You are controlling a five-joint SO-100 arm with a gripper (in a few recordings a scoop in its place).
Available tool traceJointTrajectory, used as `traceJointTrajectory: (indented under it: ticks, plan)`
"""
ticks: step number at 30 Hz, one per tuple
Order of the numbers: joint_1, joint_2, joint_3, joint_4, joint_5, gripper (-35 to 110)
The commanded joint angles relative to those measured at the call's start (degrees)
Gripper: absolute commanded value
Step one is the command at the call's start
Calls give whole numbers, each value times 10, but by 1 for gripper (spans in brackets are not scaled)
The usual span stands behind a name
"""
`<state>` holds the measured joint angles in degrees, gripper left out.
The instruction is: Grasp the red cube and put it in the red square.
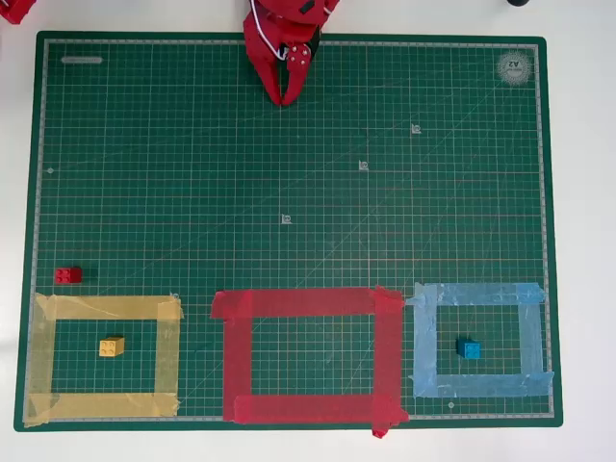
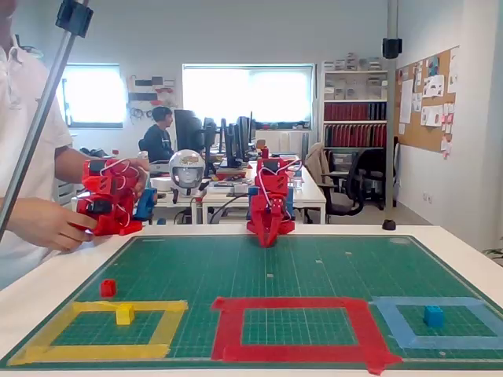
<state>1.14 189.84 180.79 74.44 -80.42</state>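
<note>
Nearest the camera in the fixed view sit three tape outlines: yellow tape outline [image 2: 106, 330] w/ a yellow block [image 2: 124, 314] inside, the red square [image 2: 295, 326] in the middle w/ only green mat [image 2: 314, 267] showing inside, and the light blue tape outline [image 2: 440, 322] w/ a blue block [image 2: 433, 316] inside. The red cube [image 2: 108, 287] sits just beyond the yellow outline's far-left corner, outside all outlines; overhead it's at the mat's left edge [image 1: 67, 275], just above the yellow tape, well apart from the red square [image 1: 308, 356]. Farthest back, the gripper [image 2: 268, 236] hangs tip-down at the mat's far edge, centre; overhead [image 1: 287, 96] the fingers look closed or nearly so, tips together, holding nothing. Risks, as I judge them: the cube is far off to the side and near the mat corner, so the reach is long and diagonal — arm may be close to its limit, approach angle poor. Fingers need opening before descent, else they knock the cube away. Cube is tiny, a slightly off-centre close could flick it onto the yellow tape or off the mat. Carrying it over to the red square passes near the yellow block; a low sweep could disturb it. Drop near the tape strip rather than inside = cube lands on the border.
</note>
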Motion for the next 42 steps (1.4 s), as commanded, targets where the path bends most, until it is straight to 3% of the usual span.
traceJointTrajectory:
  ticks: [1,11,15,25,31,34,39,42]
  plan:
    - [15,21,3,11,-4,0]
    - [11,20,3,10,-5,0]
    - [12,-39,-38,-66,-5,0]
    - [85,-532,-494,-351,-6,-1]
    - [164,-838,-774,-365,-14,-1]
    - [193,-925,-832,-375,-55,-1]
    - [221,-1020,-843,-585,-62,-1]
    - [244,-1085,-897,-609,-77,-1]
